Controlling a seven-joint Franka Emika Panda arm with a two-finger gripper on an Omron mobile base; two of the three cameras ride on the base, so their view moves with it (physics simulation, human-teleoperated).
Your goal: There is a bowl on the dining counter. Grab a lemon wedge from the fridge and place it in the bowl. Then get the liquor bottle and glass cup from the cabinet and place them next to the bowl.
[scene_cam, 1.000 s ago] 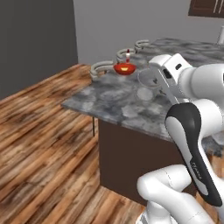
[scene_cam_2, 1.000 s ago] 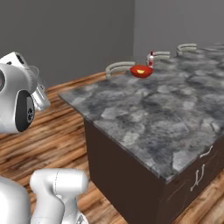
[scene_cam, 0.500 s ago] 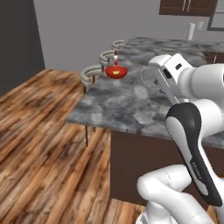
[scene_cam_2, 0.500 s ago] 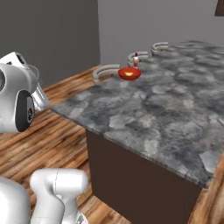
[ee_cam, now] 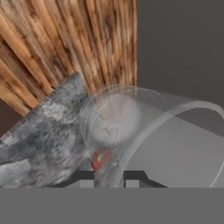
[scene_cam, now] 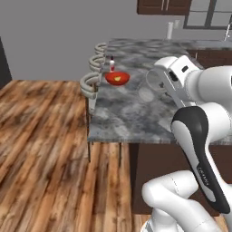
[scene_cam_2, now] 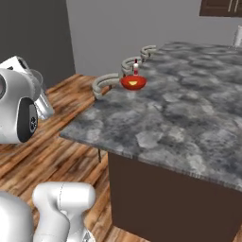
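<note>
A red bowl (scene_cam: 117, 78) with a yellow lemon wedge in it stands on the grey stone dining counter (scene_cam: 122, 113), near its far left edge. A small liquor bottle (scene_cam: 112, 64) stands upright right behind the bowl. My gripper (scene_cam: 164, 85) is raised over the counter's near side, shut on a clear glass cup (scene_cam: 151, 86) that lies tilted on its side. In the right base view the bowl (scene_cam_2: 133, 82) and bottle (scene_cam_2: 135, 66) sit far ahead, the cup (scene_cam_2: 34, 79) at the hand on the left. The hand view looks through the cup (ee_cam: 131, 118) with its wall between my fingertips (ee_cam: 87, 176); the bowl (ee_cam: 99, 158) shows faintly through it.
Several round bar stools (scene_cam: 92, 81) line the counter's left edge, over the wood floor (scene_cam: 41, 149). Dark cabinets (scene_cam: 158, 6) hang on the back wall, and a white roll (scene_cam: 170, 30) stands at the counter's far end. The counter front drops to a dark base (scene_cam_2: 165, 203).
Both base views have swung round the counter, so the camera moved; the bowl and bottle now sit further left in the pictures. The gripper still holds the glass cup.
</note>
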